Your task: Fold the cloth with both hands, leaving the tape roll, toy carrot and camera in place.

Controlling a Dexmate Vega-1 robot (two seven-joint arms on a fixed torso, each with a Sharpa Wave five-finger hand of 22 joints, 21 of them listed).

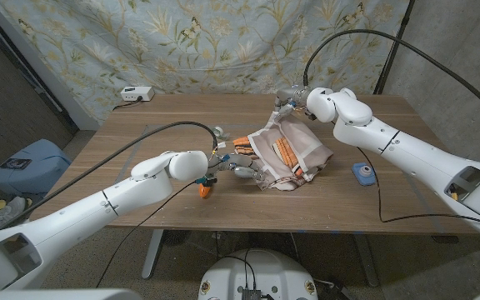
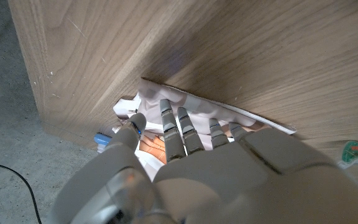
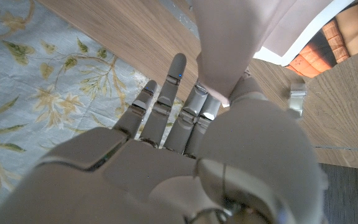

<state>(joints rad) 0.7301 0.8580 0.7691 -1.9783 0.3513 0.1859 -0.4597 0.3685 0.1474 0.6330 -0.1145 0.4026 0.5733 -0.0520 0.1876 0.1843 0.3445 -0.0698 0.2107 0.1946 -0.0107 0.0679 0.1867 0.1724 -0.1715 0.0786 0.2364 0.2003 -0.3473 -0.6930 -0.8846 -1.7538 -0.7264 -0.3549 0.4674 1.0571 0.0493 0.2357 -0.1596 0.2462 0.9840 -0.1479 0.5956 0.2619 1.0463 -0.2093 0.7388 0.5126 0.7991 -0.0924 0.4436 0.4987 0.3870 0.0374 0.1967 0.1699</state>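
Cloth [image 1: 288, 157] lies mid-table, bunched and partly doubled over; fold underway, not finished. Right hand [image 1: 292, 102] pinches a far corner, lifted, the other fingers straight. Left hand [image 1: 237, 167] is at the cloth's near-left edge, fingers extended onto it; it is open, not gripping. Carrot [image 1: 204, 190] sits beside the left wrist. Left to do: bring the edges together and flatten.

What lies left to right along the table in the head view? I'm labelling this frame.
White box → left hand → cloth → small blue object.
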